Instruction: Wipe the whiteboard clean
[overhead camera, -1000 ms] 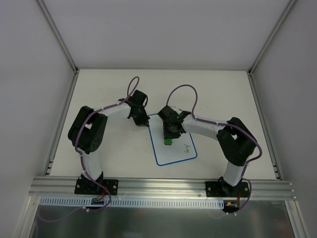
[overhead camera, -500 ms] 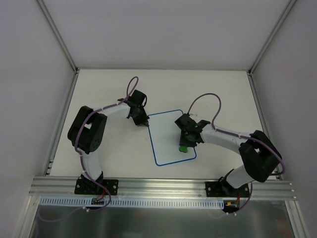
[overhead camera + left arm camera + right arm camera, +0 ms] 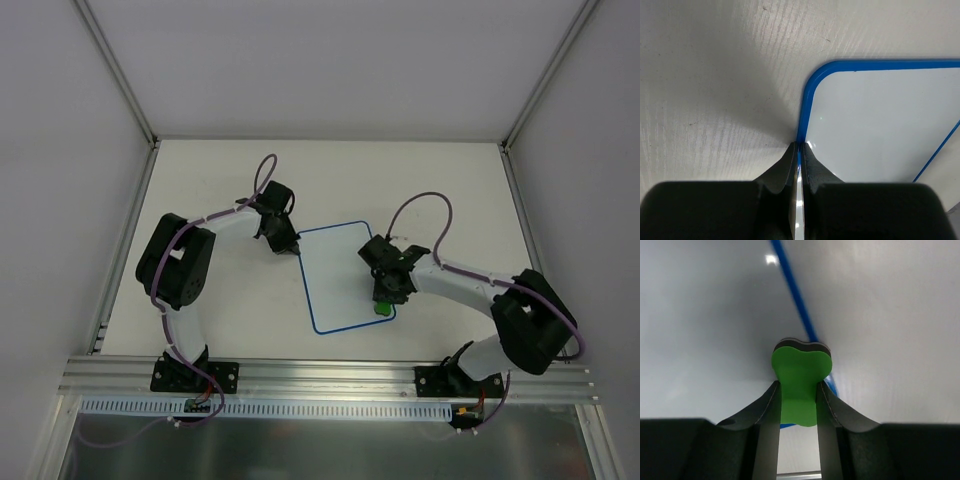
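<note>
The whiteboard (image 3: 340, 275), white with a thin blue border, lies flat mid-table and shows no marks. My left gripper (image 3: 291, 247) is shut on the whiteboard's left edge near its far left corner; in the left wrist view the blue border (image 3: 803, 117) runs between the closed jaws of that gripper (image 3: 798, 146). My right gripper (image 3: 383, 300) is shut on the green eraser (image 3: 382, 308), pressing it down at the board's near right corner. In the right wrist view the eraser (image 3: 799, 382) sits between the fingers over the blue border (image 3: 792, 287).
The pale table (image 3: 220, 300) is bounded by metal frame rails at left (image 3: 125, 245) and right (image 3: 530, 245). An aluminium rail (image 3: 330, 375) with both arm bases runs along the near edge.
My right gripper swept the eraser from the board's middle to its near right corner. The scribble near that corner is gone. The left gripper has held still.
</note>
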Robot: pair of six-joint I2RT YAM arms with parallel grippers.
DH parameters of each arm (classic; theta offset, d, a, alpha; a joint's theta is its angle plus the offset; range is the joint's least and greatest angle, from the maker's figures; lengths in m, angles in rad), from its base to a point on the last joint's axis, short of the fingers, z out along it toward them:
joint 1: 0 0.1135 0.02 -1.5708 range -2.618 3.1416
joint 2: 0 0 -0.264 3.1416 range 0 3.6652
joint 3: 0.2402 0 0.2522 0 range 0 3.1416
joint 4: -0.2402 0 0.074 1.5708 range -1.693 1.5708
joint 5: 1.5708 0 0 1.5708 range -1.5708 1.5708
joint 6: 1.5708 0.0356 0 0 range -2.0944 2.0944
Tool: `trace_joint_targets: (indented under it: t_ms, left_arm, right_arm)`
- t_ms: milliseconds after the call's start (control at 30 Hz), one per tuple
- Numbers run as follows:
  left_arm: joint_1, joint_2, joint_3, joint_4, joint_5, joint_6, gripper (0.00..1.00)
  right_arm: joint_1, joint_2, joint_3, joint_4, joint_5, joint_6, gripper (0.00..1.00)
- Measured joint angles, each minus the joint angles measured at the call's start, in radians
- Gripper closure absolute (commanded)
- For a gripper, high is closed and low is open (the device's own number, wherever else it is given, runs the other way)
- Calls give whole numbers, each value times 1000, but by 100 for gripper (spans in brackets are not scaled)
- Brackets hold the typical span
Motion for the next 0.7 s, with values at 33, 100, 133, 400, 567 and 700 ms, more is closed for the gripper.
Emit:
trace_joint_targets:
  t_ms: [33, 100, 133, 400, 567, 700]
  left_arm:
    - [2, 0, 0, 0, 2, 0, 100]
    - [5, 0, 0, 0, 3, 0, 100]
    - [7, 0, 0, 0, 5, 0, 100]
    - [9, 0, -1, 0, 5, 0, 100]
    - [9, 0, -1, 0, 5, 0, 100]
    - [9, 0, -1, 0, 5, 0, 100]
  right_arm:
    - [12, 34, 35, 2, -7, -19, 100]
    - [46, 119, 119, 3, -22, -53, 100]
    - [68, 172, 175, 13, -34, -73, 100]
    - [201, 434, 471, 91, -142, -167, 100]
    - [197, 416, 437, 137, -158, -169, 100]
    - [156, 321, 310, 182, -156, -143, 100]
